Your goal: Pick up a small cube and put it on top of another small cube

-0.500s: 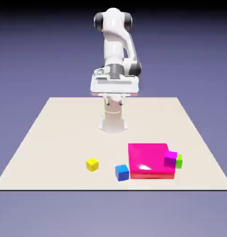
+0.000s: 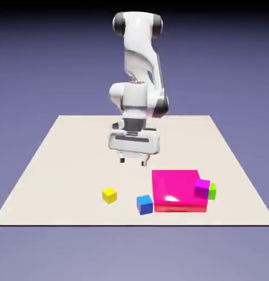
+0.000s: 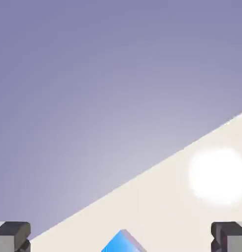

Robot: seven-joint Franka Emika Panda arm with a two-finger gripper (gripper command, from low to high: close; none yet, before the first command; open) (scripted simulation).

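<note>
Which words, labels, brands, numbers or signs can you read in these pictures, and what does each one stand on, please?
There are none to read: no lettering, number or sign shows on the robot arm, the table, the pink block, or the yellow, blue, purple and green cubes.

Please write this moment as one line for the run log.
pincer: open, nothing held | position: above table | blue cube: on table, not grasped | purple cube: nothing on top | stacking: not done
</note>
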